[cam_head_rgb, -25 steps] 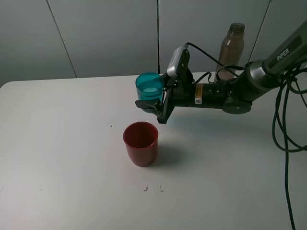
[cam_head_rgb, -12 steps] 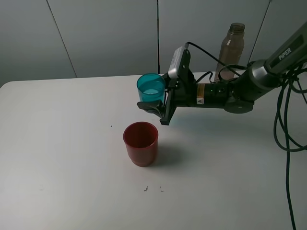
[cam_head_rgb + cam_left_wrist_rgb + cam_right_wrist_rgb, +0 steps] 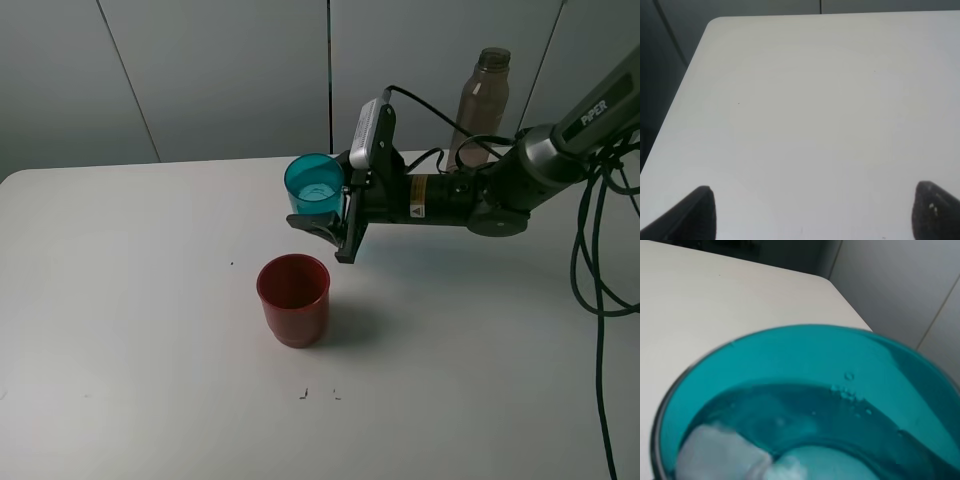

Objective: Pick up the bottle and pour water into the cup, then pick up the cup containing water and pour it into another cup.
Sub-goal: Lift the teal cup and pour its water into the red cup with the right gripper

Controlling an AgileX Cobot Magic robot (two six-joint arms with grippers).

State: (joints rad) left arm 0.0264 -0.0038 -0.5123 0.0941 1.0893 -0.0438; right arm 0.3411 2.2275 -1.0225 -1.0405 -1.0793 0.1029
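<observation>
From above, the right claw (image 3: 322,215) is clamped on the teal cup (image 3: 314,184), held off the table (image 3: 130,300) just behind the red cup (image 3: 293,298), bottle (image 3: 483,95) upright farther back; left wrist: left claw (image 3: 812,210) spread apart above the table; right wrist: water (image 3: 805,430) in the teal cup.

Even soft light, blurred wrist views

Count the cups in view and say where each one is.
2. The small translucent teal-blue plastic tumbler, holding water, is held off the white table in the right gripper. The wider, squat dark red plastic cup stands on the table nearer the camera. None appears hidden.
</observation>
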